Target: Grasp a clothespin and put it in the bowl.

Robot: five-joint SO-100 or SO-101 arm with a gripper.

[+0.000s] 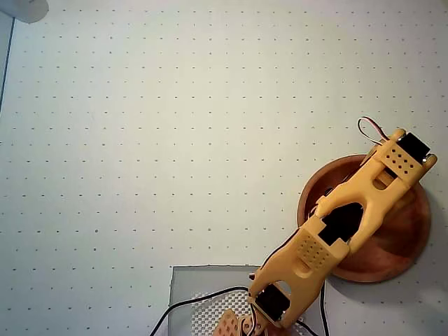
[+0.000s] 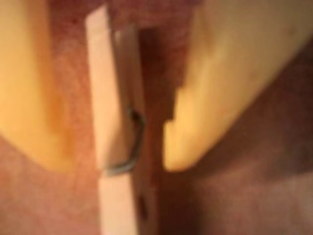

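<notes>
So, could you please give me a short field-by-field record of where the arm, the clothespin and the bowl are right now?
arm: yellow, reaching from the bottom edge up and right over the bowl in the overhead view
bowl: reddish-brown wood, at the right side of the dotted white table
gripper: over the bowl's inside, fingers apart
clothespin: light wood with metal spring, upright in the wrist view between the fingers, a gap showing on each side
clothespin in overhead view: hidden by the arm
</notes>
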